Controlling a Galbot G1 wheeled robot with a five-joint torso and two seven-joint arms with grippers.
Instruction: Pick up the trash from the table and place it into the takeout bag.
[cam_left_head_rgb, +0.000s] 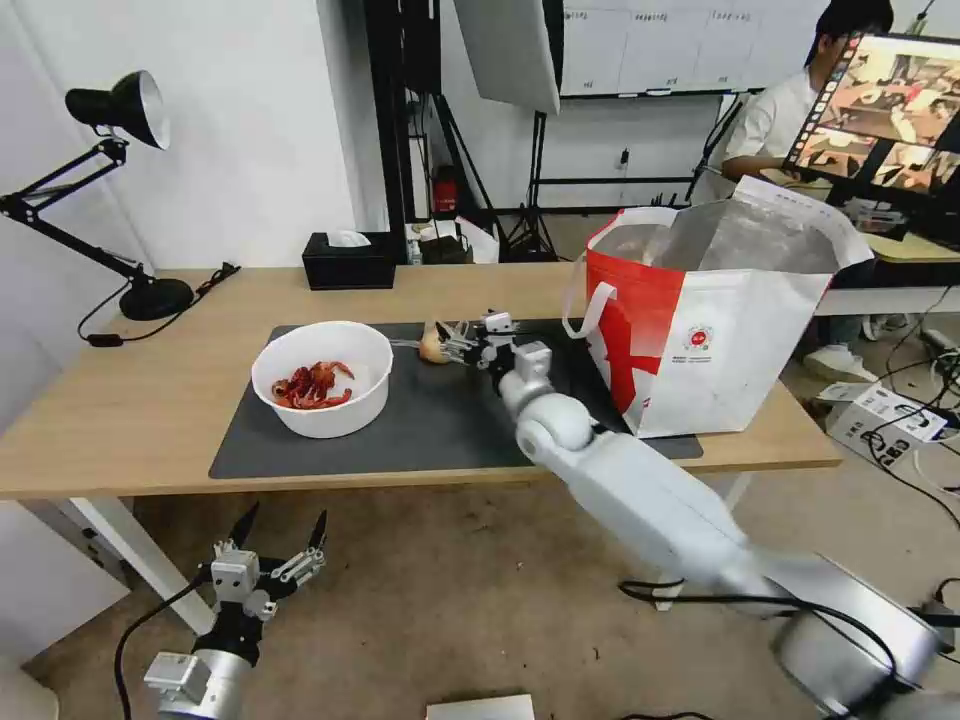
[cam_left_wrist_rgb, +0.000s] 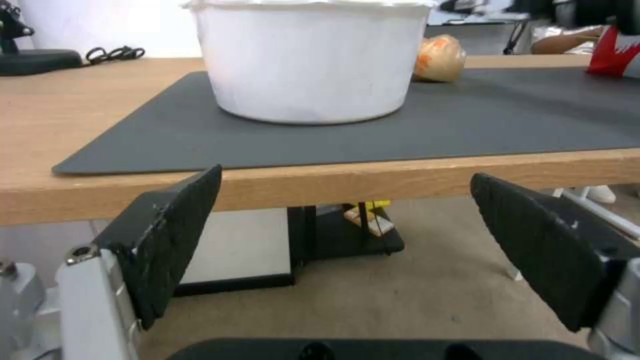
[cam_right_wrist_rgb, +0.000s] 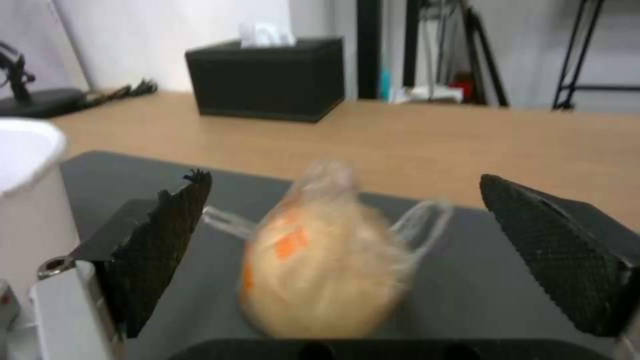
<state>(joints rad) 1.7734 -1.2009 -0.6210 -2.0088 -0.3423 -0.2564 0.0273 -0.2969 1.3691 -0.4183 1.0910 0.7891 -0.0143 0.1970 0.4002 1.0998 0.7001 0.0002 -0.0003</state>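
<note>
Blur softened the small bag (cam_right_wrist_rgb: 320, 260) between the right gripper's (cam_right_wrist_rgb: 340, 240) spread fingers on the mat (cam_left_head_rgb: 440, 420); left gripper (cam_left_head_rgb: 280, 545) hung open below the table (cam_left_head_rgb: 120, 400)

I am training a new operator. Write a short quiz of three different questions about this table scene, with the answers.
1. True or false: the right gripper is open around the small bag.
2. What lies in the white bowl?
3. Where is the left gripper? A) over the bowl B) below the table edge C) inside the takeout bag

Key: 1 true; 2 red crayfish shells; 3 B.
</note>
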